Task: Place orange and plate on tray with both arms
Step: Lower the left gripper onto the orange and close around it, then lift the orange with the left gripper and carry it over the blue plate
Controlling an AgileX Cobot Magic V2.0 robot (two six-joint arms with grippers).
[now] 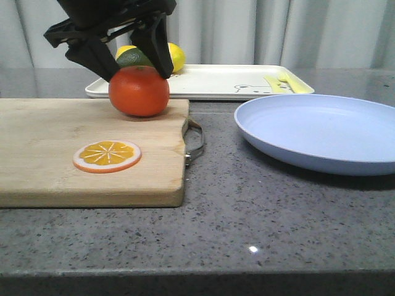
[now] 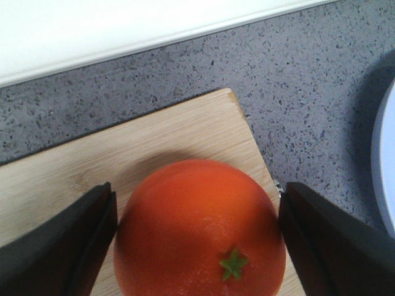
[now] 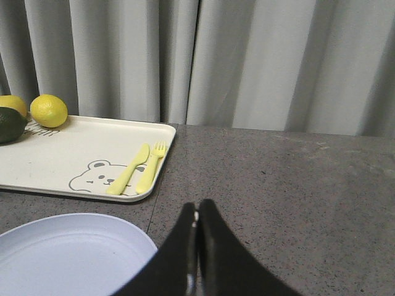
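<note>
I have the orange sitting at the far right corner of the wooden cutting board, stem mark up and turned slightly toward the wrist camera. My left hand has its two dark fingers straddling the fruit, one on each flank. In the left wrist view they look to be touching or very nearly touching the skin, though I cannot tell whether they are gripping the orange yet, or how firm any squeeze is. The fruit appears to rest on the board, not lifted. Coming down from above makes sense: a round, glossy thing wants pads on opposite sides at its widest part, or it will squirt out.

Just beyond the board lies the tray, cream-white with the bear drawing, and that is where the orange must go. A short lift and carry away from me should do it. Two lemons and a dark green fruit already sit at the tray's left end, so I would aim for the bare middle.

The plate rests on the tabletop to the right, near the tray's front edge. My right hand is held well up and back from the plate with its fingers pressed together, holding nothing, presumably waiting its turn. A shallow plate lying flat offers little to pinch, so the rim is the likely hold.
</note>
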